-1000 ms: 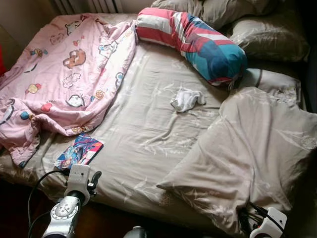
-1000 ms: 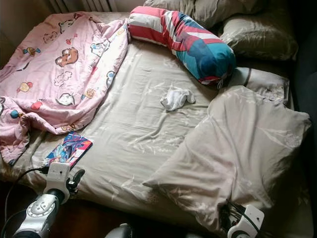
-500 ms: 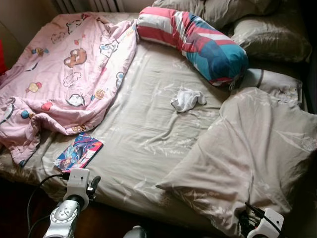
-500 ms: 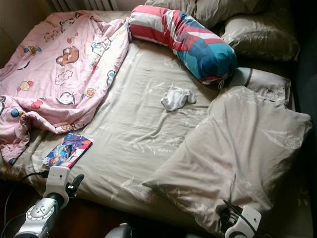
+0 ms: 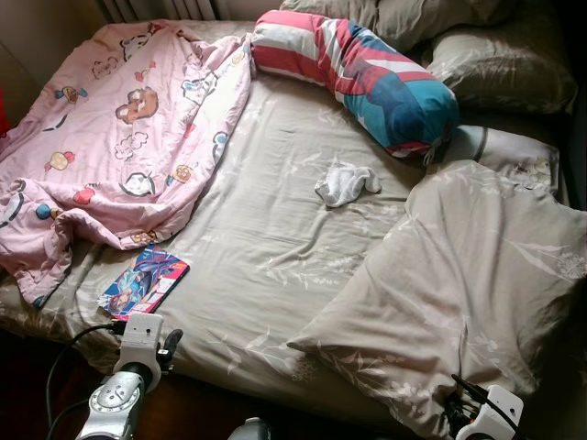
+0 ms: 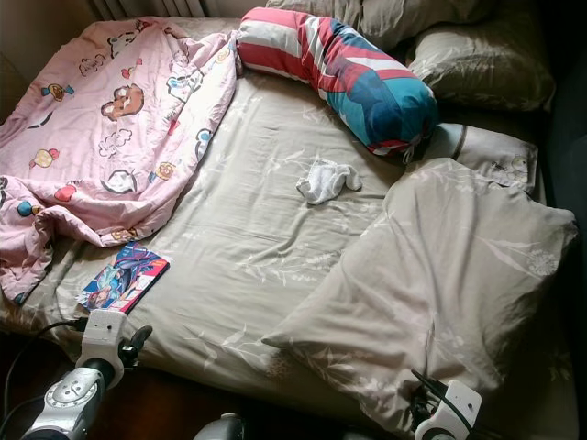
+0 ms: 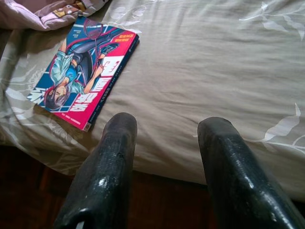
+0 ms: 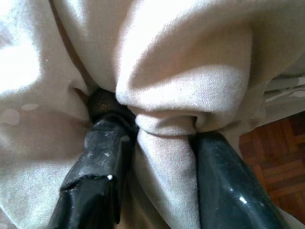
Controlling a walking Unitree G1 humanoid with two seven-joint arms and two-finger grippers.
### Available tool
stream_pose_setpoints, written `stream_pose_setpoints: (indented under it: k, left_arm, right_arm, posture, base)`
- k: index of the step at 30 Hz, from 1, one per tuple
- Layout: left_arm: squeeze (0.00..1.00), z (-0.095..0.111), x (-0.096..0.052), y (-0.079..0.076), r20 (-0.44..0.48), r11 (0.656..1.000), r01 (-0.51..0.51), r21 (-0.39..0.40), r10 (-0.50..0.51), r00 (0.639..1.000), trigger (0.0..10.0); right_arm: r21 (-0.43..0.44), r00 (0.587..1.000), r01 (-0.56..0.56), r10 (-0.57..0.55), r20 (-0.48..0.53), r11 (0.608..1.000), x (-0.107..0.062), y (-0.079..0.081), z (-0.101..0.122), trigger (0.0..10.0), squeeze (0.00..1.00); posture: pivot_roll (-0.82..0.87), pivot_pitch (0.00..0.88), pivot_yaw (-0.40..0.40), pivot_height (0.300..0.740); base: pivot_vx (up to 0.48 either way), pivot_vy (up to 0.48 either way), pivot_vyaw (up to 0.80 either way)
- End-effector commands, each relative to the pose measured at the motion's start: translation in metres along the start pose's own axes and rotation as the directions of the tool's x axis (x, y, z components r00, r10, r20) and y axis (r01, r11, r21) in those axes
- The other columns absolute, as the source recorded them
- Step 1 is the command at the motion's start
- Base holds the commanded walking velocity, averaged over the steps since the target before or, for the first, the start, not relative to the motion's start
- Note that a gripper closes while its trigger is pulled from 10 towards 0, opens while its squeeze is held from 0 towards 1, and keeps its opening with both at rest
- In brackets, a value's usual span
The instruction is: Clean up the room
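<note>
A beige duvet [image 5: 459, 284] lies crumpled on the right half of the bed. My right gripper [image 8: 152, 121] is at its near corner, shut on a bunched fold of the duvet [image 8: 162, 86]. My left gripper [image 7: 164, 129] hangs open at the bed's front edge with nothing between its fingers. Just beyond it a colourful comic book [image 7: 86, 71] lies flat on the sheet [image 5: 266, 247]. A pink cartoon blanket [image 5: 119, 137] is rumpled over the left side. A small white sock [image 5: 346, 182] lies mid-bed.
A red, white and blue bolster [image 5: 367, 78] lies across the head of the bed, with beige pillows [image 5: 500, 69] behind it. Dark wooden floor [image 7: 28, 181] runs along the front edge of the bed. A wall [image 5: 41, 27] stands at the far left.
My left gripper has sunk slightly lower at the bed's front edge. The right gripper keeps its hold on the duvet corner. The things on the bed have not moved.
</note>
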State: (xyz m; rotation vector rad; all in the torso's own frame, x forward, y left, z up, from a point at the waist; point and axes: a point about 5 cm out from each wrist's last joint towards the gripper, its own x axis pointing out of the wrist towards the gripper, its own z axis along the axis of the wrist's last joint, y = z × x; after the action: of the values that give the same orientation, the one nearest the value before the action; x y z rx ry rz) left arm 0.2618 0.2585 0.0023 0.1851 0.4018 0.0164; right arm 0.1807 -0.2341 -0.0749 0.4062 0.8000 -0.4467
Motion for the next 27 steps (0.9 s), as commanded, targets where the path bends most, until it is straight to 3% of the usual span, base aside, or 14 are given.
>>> stream_pose_setpoints:
  k: [1,22,27]
  left_arm:
    - [0.00,-0.013,-0.006,0.004,-0.050,1.000,-0.011,0.008,0.012,0.999,10.0]
    - [0.00,-0.003,-0.002,-0.006,0.010,1.000,-0.009,-0.002,0.009,1.000,10.0]
    - [0.00,0.001,0.001,-0.010,0.022,1.000,-0.006,-0.005,0.006,1.000,10.0]
  right_arm:
    - [0.000,0.991,-0.003,0.003,-0.132,1.000,-0.006,0.005,-0.034,0.0,0.00]
    - [-0.008,0.997,0.024,-0.024,-0.070,1.000,-0.001,0.002,-0.014,0.0,0.00]
    - [-0.011,0.999,0.029,-0.029,-0.026,1.000,0.001,0.002,0.000,0.0,0.00]
  posture:
    - [0.05,0.266,0.159,0.740]
    - [0.02,0.238,0.138,0.740]
    - [0.00,0.215,0.131,0.740]
  base:
    - [0.000,0.000,0.00]
    - [0.000,0.000,0.00]
    - [0.000,0.000,0.00]
